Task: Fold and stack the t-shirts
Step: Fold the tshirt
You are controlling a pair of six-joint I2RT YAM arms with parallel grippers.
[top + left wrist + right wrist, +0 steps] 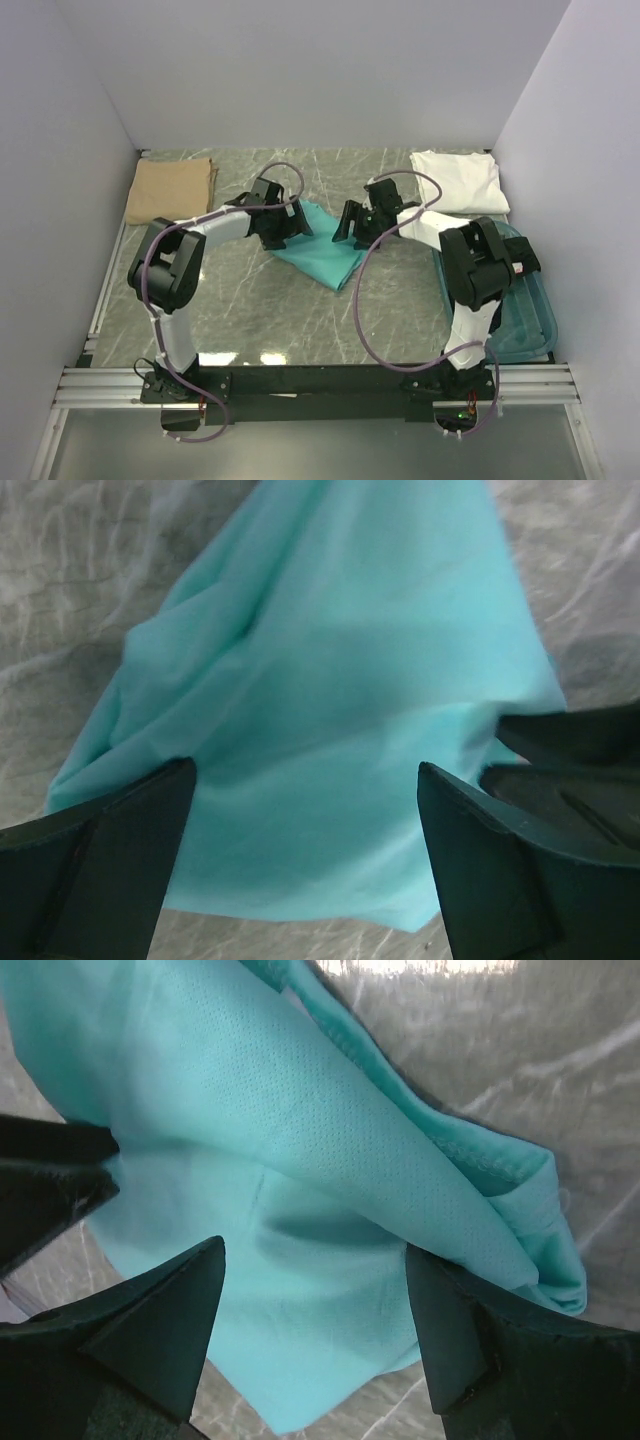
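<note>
A teal t-shirt [322,250] lies folded in a loose strip on the marble table, between the two arms. My left gripper [283,226] is open just above its far left end; the cloth [330,740] fills the space between the fingers, not pinched. My right gripper [350,222] is open just above the far right corner; the folded teal layers [330,1210] lie under and between its fingers. A tan t-shirt [172,190] lies folded at the back left. A white t-shirt [458,180] lies folded at the back right.
A blue-green plastic tub [520,315] stands at the right, partly behind my right arm. White walls close in the table [290,310] on three sides. A metal rail [105,290] runs along the left edge.
</note>
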